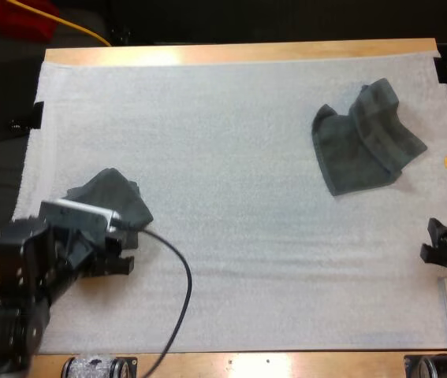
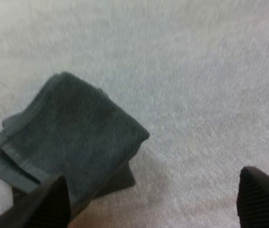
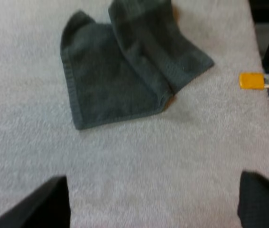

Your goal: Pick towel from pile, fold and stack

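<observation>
The left hand (image 2: 151, 192) sat open by the folded towel (image 2: 68, 137); the right hand (image 3: 153, 199), open too, faced the crumpled towel (image 3: 115, 80), likely to grab it.

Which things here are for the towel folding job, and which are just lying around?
For the job:
folded towel, close by the open left gripper
rumpled towel, out ahead of the open right gripper

Just there:
white mat
wooden table
</observation>
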Motion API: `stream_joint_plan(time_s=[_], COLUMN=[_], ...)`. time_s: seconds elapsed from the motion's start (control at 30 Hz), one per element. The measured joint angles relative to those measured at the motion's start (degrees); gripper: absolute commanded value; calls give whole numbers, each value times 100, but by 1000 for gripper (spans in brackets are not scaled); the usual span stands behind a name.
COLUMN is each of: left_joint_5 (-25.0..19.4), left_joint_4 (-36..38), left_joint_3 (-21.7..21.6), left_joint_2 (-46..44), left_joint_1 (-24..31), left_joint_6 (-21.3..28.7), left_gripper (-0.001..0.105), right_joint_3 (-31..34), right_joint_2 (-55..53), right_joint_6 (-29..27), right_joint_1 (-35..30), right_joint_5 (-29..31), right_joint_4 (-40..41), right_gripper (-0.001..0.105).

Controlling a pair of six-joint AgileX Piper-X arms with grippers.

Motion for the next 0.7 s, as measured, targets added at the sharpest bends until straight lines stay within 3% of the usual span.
stream_joint_plan(time_s=[0.7], left_joint_5=[-13], left_joint_4=[480], left_joint_3=[486], left_joint_2=[-2423], left_joint_1=[0], left_joint_6=[46], left_gripper=[70], right_joint_3=[-6], right_joint_2=[-2261], right_joint_6=[0], right_joint_1=[0], right_joint_5=[0], right_joint_4=[558], right_gripper=[70])
